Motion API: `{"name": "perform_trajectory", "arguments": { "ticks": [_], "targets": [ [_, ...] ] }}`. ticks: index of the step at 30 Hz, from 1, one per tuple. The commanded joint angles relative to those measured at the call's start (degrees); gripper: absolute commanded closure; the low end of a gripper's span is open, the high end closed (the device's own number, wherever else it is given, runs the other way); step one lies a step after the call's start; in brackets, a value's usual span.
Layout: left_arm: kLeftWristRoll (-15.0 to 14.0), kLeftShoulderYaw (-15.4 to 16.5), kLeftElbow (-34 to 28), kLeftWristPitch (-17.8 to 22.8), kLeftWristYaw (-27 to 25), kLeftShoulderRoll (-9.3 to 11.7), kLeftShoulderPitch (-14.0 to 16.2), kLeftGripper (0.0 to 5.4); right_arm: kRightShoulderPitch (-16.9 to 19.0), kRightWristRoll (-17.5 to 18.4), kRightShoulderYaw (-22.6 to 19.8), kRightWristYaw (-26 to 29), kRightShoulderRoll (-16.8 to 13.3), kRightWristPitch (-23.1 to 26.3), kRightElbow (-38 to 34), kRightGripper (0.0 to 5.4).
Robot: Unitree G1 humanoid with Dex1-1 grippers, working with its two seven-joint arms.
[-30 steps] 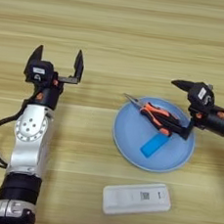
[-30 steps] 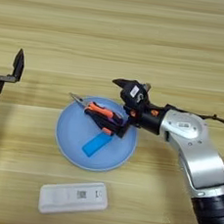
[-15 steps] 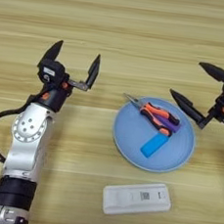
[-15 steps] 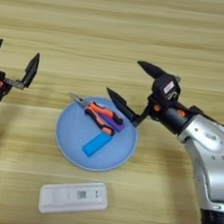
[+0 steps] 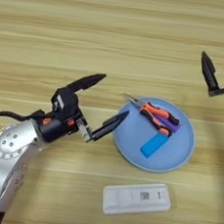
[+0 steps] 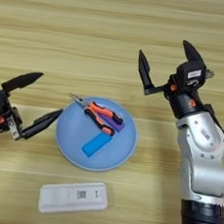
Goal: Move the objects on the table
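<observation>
Lying on the round light-blue plate point(image 5: 130, 145) are the needle-nose pliers point(image 5: 153, 114), their orange-and-black handles toward the plate's right rim and their thin metal tips reaching over its far-left rim. Under the handles shows a purple sliver, too little of it visible to name. Nearer the plate's middle sits a small blue rectangular block point(image 5: 153, 145), tilted, just beside the pliers; whether the two touch cannot be told.

On the wooden bench point(image 5: 117, 36), between the plate and the near edge and apart from the plate, rests the flat white device point(image 5: 136, 199), long side running roughly left to right, its small QR-like label facing up near the middle.

Coming in from the near-left corner, the left arm ends in the left pincer point(image 5: 101, 103), fingers spread wide apart and holding nothing; the lower fingertip points at the plate's left rim, close to it or just over it.

On the right side, the right pincer point(image 6: 166, 60) stands beyond the plate toward the far edge, its two black fingers also wide apart and pointing up, gripping nothing
</observation>
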Motion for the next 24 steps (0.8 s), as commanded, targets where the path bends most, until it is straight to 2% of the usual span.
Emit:
{"name": "perform_trajectory", "arguments": {
  "ticks": [1,3,5,7,10,14,20,24],
  "targets": [
    [-2.04,-2.19,-0.90,4.52,-7.01,4.98,2.16,0.00,-2.59,-0.54,-2.61,-4.87,1.65,-1.03,2.95,0.02],
    [-2.62,-2.58,-0.64,6.62,-8.14,5.77,2.04,0.00,-3.03,-1.94,-3.01,-6.73,1.73,-2.31,3.87,0.02],
    [-4.87,-2.68,-1.40,10.01,-9.37,6.61,1.64,0.00,-3.42,-3.64,-3.27,-8.45,1.57,-3.71,4.77,0.02],
    [-5.67,-3.11,-1.75,12.08,-11.44,7.90,1.47,0.00,-4.05,-4.78,-3.80,-10.30,1.52,-4.57,5.73,0.02],
    [-3.96,-4.03,0.04,12.80,-13.48,8.90,0.77,0.00,-4.64,-4.96,-4.24,-11.70,1.75,-5.10,6.51,0.02],
    [-4.42,-4.45,0.63,15.11,-15.86,10.14,-0.04,0.00,-4.91,-4.99,-3.92,-12.54,1.84,-5.41,7.11,0.02],
    [-0.33,-7.04,0.75,14.73,-18.41,12.53,0.57,0.00,-5.47,-4.81,-3.72,-13.52,1.97,-5.23,6.98,0.02],
    [5.91,-9.56,0.68,11.20,-17.92,13.82,0.81,0.00,-5.92,-4.81,-3.73,-14.06,2.23,-5.05,6.94,0.02]
  ]
}}
